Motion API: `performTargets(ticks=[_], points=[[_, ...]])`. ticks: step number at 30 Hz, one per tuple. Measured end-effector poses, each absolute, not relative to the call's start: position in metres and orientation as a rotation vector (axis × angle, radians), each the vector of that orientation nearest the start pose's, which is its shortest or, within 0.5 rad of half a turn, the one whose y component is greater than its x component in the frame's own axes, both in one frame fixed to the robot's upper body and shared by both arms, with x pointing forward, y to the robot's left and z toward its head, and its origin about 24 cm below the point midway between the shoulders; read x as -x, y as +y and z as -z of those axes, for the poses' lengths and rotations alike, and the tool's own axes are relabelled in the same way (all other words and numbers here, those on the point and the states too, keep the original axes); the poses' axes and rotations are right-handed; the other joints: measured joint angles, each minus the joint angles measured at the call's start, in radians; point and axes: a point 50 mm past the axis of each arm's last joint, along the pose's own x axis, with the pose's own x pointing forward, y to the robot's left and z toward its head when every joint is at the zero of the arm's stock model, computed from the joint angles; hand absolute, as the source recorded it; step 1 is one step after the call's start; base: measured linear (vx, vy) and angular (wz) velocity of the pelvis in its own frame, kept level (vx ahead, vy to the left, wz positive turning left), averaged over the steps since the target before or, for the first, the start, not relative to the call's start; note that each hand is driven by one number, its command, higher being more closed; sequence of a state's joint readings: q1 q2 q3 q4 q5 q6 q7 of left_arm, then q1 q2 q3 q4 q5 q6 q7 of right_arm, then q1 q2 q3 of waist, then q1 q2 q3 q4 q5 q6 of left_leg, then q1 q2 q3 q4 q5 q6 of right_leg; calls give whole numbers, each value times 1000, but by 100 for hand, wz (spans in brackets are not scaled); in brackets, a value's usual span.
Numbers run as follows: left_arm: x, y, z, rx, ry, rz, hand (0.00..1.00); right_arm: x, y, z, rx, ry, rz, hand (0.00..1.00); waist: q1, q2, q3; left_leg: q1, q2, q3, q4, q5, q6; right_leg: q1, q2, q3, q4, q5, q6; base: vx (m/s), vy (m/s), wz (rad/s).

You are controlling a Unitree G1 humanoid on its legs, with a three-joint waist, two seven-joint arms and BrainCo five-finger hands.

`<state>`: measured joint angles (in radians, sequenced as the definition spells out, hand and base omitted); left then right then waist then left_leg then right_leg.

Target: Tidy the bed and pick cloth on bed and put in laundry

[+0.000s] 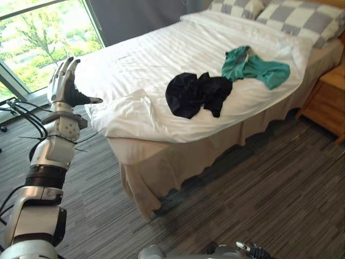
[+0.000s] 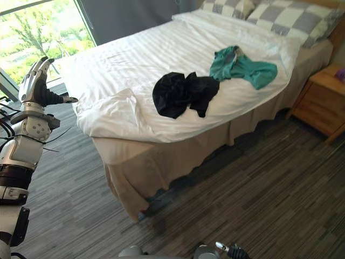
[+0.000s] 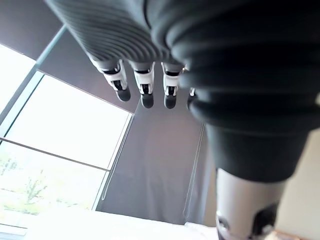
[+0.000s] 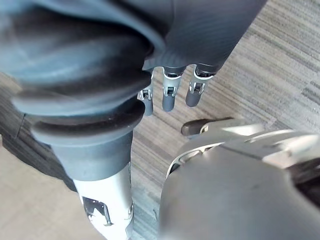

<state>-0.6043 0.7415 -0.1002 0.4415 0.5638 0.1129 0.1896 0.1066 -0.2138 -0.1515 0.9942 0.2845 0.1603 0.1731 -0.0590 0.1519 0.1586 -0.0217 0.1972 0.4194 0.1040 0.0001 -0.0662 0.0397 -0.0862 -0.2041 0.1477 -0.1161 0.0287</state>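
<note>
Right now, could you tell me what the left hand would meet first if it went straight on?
The left hand points forward beside the bed, fingers straight. Past its fingertips the way looks free; the grey curtain next to the window would probably come first, though depth is unclear.

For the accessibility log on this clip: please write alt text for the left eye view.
A crumpled black garment and a teal green garment lie on a bed with a white striped sheet and grey-and-white checked pillows. The robot's left hand is raised, fingers straight, beside the bed's near corner by a window.
</note>
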Motion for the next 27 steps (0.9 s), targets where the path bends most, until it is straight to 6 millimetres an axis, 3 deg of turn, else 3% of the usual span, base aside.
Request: performTargets(ticks=[1, 2, 5, 9, 12, 14, 18, 19, 22, 25, 27], points=[[-345, 291, -181, -1275, -129, -403, 0, -85, -242, 154, -266, 1163, 268, 0, -2, 0, 1, 5, -5, 4, -2, 36, 11, -14, -13, 17, 29, -15, 21, 139, 221, -30], [-346, 290, -178, -1271, -96, -404, 0, -87, -239, 153, -272, 1148, 270, 0, -15, -14, -7, 1, -41, 33, -19, 26, 25, -45, -52, 26, 57, -25, 42, 145, 218, -25], [-353, 293, -182, -1255, -60, -443, 0, -96, -233, 152, -298, 1114, 273, 0, -17, -49, 9, -45, -101, 52, -60, 41, 46, -141, -108, 50, 119, -40, 69, 148, 200, -6], [-369, 270, -184, -1225, -37, -469, 0, -130, -228, 141, -295, 994, 274, 0, -17, -79, 95, -126, -155, 78, -63, 50, 57, -259, -176, 42, 195, -44, 78, 91, 130, 11], [-378, 252, -199, -1199, -67, -487, 0, -154, -227, 129, -295, 898, 282, 0, -13, -87, 150, -183, -166, 90, -45, 50, 57, -341, -201, 42, 262, -44, 78, 16, 52, 8], [-385, 238, -225, -1187, -106, -522, 0, -183, -223, 114, -333, 784, 285, 0, -16, -108, 215, -254, -164, 105, -13, 50, 57, -416, -215, 44, 300, -44, 78, -18, 5, 7], [-393, 208, -244, -1142, -163, -533, 0, -214, -218, 94, -396, 653, 303, 0, -16, -120, 274, -367, -147, 106, 41, 49, 56, -508, -213, 44, 312, -42, 77, -12, -34, 7], [-393, 204, -253, -1136, -190, -572, 100, -225, -214, 86, -435, 603, 297, 0, -14, -125, 287, -412, -135, 106, 64, 49, 56, -542, -209, 42, 313, -42, 77, -12, -56, 8], [-390, 192, -284, -1164, -298, -639, 100, -251, -207, 65, -507, 500, 290, 0, -1, -122, 312, -485, -108, 105, 101, 49, 57, -595, -190, 38, 314, -37, 72, -30, -46, 4], [-387, 186, -289, -1213, -309, -618, 100, -259, -204, 56, -534, 449, 283, 0, 11, -122, 312, -513, -99, 101, 106, 47, 58, -620, -182, 38, 314, -35, 69, -11, -8, 1], [-386, 185, -292, -1236, -299, -591, 100, -259, -206, 54, -535, 433, 297, 0, 17, -119, 314, -526, -93, 85, 105, 18, 87, -622, -173, 24, 315, -34, 69, -31, 13, 8]])
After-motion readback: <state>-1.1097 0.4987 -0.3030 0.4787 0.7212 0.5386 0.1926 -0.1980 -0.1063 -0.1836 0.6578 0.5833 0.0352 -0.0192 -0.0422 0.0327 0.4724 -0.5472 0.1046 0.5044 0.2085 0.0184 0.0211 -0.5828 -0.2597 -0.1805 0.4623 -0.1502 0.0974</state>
